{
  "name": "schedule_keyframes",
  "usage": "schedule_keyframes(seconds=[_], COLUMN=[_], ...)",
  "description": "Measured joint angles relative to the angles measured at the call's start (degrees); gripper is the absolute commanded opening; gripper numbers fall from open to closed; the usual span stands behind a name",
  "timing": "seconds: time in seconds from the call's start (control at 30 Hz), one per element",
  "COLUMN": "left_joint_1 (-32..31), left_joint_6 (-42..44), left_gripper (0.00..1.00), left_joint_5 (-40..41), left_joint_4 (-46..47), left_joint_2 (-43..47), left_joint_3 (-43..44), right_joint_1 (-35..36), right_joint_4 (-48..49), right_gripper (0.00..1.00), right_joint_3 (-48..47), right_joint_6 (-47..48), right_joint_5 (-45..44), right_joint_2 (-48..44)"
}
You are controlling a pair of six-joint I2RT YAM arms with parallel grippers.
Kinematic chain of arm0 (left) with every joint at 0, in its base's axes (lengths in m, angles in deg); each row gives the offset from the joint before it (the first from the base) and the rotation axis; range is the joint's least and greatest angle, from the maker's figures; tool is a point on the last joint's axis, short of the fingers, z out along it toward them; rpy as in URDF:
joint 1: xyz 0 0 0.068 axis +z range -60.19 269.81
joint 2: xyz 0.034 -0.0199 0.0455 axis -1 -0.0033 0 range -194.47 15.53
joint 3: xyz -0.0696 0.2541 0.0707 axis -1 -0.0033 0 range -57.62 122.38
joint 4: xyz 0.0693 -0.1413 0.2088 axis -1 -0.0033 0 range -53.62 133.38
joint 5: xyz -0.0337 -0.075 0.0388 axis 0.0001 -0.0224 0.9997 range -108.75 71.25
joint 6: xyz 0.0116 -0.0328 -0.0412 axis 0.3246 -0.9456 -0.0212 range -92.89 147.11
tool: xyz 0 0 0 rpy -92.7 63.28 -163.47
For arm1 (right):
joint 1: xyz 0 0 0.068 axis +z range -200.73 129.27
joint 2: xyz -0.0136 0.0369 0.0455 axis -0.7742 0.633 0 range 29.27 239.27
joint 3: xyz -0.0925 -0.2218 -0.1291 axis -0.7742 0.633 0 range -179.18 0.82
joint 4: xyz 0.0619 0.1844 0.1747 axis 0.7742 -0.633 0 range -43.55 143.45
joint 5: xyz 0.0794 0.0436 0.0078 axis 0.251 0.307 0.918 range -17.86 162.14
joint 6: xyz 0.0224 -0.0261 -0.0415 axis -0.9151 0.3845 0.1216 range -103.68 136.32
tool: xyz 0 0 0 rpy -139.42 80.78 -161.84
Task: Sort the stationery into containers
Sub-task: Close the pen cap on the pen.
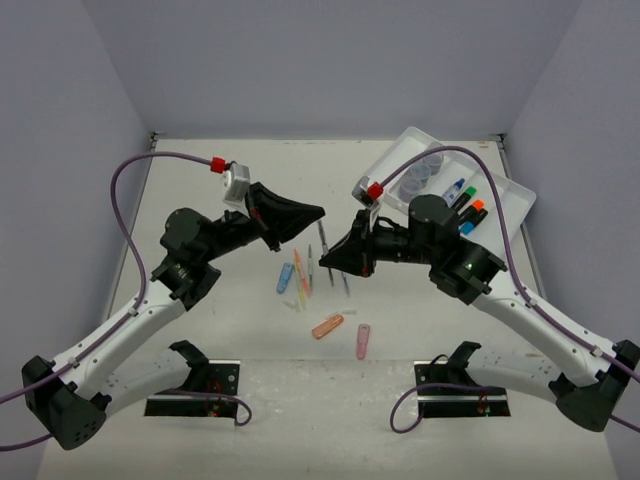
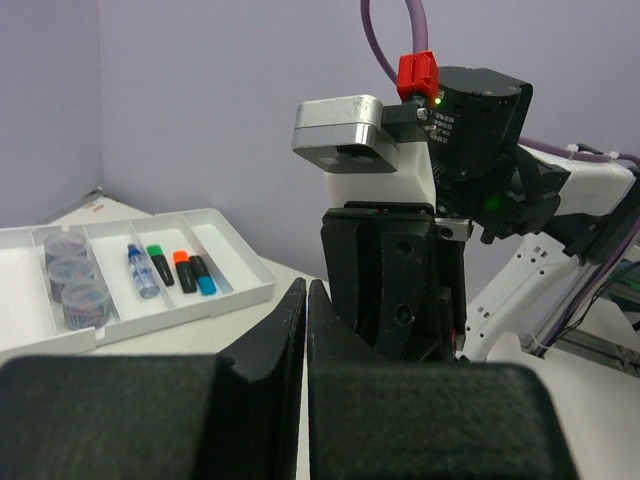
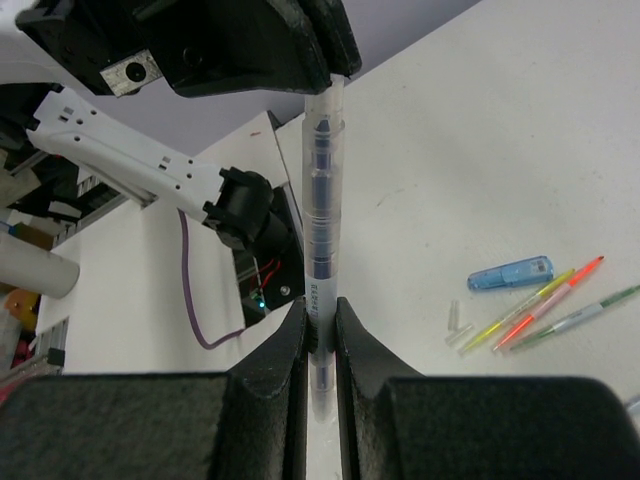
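Note:
My right gripper [image 3: 320, 318] [image 1: 328, 258] is shut on a clear pen [image 3: 322, 200] with a dark blue core, held above the table. The pen's far end meets the tips of my left gripper [image 2: 305, 290] [image 1: 318, 212], whose jaws are pressed together; whether they pinch the pen cannot be told. On the table below lie a blue capsule [image 1: 285, 277] [image 3: 510, 273], an orange capsule [image 1: 328, 326], a pink capsule [image 1: 363, 341] and thin pens [image 1: 303, 275] [image 3: 540, 310]. The white tray [image 1: 505, 215] [image 2: 240, 290] at the back right holds grey-blue pots [image 1: 425, 170] [image 2: 75, 280] and capped highlighters [image 1: 470, 210] [image 2: 180, 270].
Both arms meet over the middle of the table, with purple cables arching above them. Two black base plates [image 1: 195, 390] [image 1: 460, 395] sit at the near edge. Lilac walls close in the table on three sides.

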Motion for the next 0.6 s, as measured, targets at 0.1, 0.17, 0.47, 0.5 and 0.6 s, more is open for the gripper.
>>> schedule_keyframes(seconds=[0.1, 0.17, 0.47, 0.5, 0.6], left_joint_1=[0.0, 0.0, -2.1, -2.0, -2.3], left_joint_6=[-0.6, -0.8, -1.9, -1.6, -0.8], left_gripper=[0.0, 0.0, 0.0, 0.0, 0.0], left_joint_5=[1.1, 1.9, 2.3, 3.0, 4.0], left_joint_4=[2.1, 3.6, 3.6, 2.1, -3.3], left_joint_2=[0.7, 1.3, 3.5, 3.9, 4.9], left_joint_3=[-1.1, -1.8, -4.9, -4.5, -3.1], right_joint_1=[0.2, 0.3, -0.7, -1.0, -0.9], right_joint_4=[-3.0, -5.2, -6.4, -5.0, -0.6], right_gripper=[0.0, 0.0, 0.0, 0.0, 0.0], right_joint_3=[-3.2, -6.0, -15.2, -14.2, -10.0], right_joint_6=[0.8, 1.5, 4.0, 3.9, 3.8], right_joint_5=[0.2, 0.6, -0.6, -0.8, -1.5], right_joint_2=[1.5, 3.1, 6.4, 5.7, 3.8])
